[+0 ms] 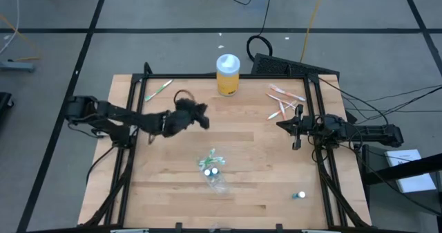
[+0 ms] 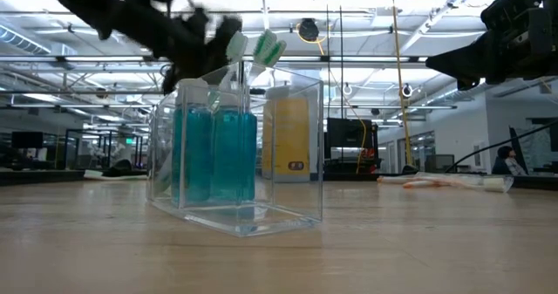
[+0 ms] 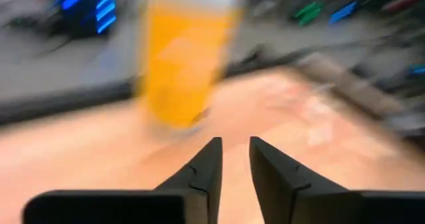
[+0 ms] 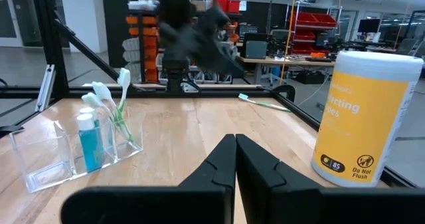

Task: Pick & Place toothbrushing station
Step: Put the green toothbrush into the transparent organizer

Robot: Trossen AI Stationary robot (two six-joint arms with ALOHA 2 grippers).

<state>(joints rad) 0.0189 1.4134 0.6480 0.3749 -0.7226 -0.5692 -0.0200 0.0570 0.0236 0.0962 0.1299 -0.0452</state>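
Near the counter's (image 1: 166,191) front middle, your station (image 1: 215,172) stands free. Your left tool (image 1: 202,117) hangs behind it near the jar (image 1: 228,75), jaws slightly apart, empty. Your right tool (image 1: 284,126) waits closed at the right edge.

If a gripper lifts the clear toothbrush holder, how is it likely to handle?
The toothbrushing station looks rigid with thin, smooth clear walls, so probably slippery. Its toothbrushes stand loose above the rim and may shift or spill if tilted. The flat base suggests it slides rather than rolls.

Left gripper (image 3: 235,159) fingers slightly apart, empty — blurred yellow jar (image 3: 180,61) ahead on table (image 3: 80,164).
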